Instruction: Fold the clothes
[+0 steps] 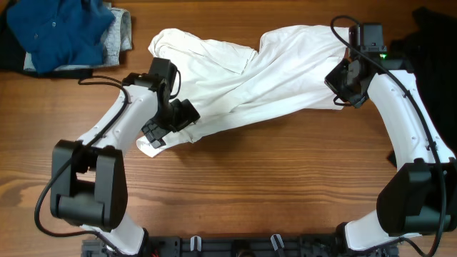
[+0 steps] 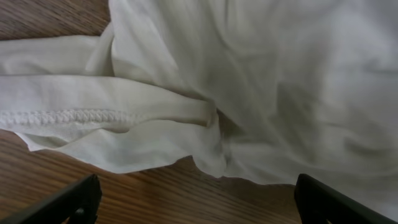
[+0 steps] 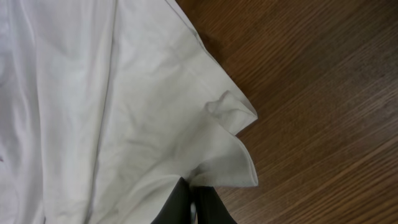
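Note:
A white T-shirt (image 1: 250, 78) lies crumpled and stretched across the middle of the wooden table; no lettering shows. My left gripper (image 1: 166, 127) is open at the shirt's lower left corner, its fingers (image 2: 196, 202) spread wide above the cloth. My right gripper (image 1: 348, 96) is shut on the shirt's right edge; in the right wrist view the fingers (image 3: 196, 199) pinch a fold of the white cloth (image 3: 124, 112).
A blue garment (image 1: 61, 32) lies on a grey one (image 1: 121, 32) at the back left. A black garment (image 1: 432, 43) lies at the back right. Bare wood (image 1: 271, 185) runs along the front.

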Controlling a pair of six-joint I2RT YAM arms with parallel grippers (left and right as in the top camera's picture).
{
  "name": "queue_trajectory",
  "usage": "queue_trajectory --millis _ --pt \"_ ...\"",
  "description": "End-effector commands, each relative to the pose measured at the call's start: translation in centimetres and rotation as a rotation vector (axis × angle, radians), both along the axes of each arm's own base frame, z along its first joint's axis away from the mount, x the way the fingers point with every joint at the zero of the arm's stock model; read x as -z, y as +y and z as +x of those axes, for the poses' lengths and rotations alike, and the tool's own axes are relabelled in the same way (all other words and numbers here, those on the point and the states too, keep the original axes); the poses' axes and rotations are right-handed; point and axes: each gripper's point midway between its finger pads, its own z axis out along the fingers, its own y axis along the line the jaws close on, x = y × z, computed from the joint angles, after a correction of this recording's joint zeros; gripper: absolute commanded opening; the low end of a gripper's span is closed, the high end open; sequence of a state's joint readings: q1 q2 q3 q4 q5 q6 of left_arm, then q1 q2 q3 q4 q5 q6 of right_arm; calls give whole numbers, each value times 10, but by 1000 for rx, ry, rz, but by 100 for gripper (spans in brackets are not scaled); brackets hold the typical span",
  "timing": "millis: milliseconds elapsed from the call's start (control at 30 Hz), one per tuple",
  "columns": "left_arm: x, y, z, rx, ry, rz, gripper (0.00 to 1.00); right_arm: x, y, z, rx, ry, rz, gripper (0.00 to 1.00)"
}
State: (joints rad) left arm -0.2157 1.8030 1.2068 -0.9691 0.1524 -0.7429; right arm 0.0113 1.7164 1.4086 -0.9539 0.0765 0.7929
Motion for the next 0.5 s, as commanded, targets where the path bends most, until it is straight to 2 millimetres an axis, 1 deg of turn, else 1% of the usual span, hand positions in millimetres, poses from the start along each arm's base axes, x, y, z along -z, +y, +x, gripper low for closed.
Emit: queue_trajectory --millis 0,267,467 --pt "5 -1 -3 -37 26 -6 100 -6 -8 -1 33 -18 -26 6" --pt "9 11 -1 -178 26 65 100 -7 -8 0 23 -21 -29 7" --pt "25 15 -8 -197 28 76 100 -7 -8 2 9 -27 -33 6"
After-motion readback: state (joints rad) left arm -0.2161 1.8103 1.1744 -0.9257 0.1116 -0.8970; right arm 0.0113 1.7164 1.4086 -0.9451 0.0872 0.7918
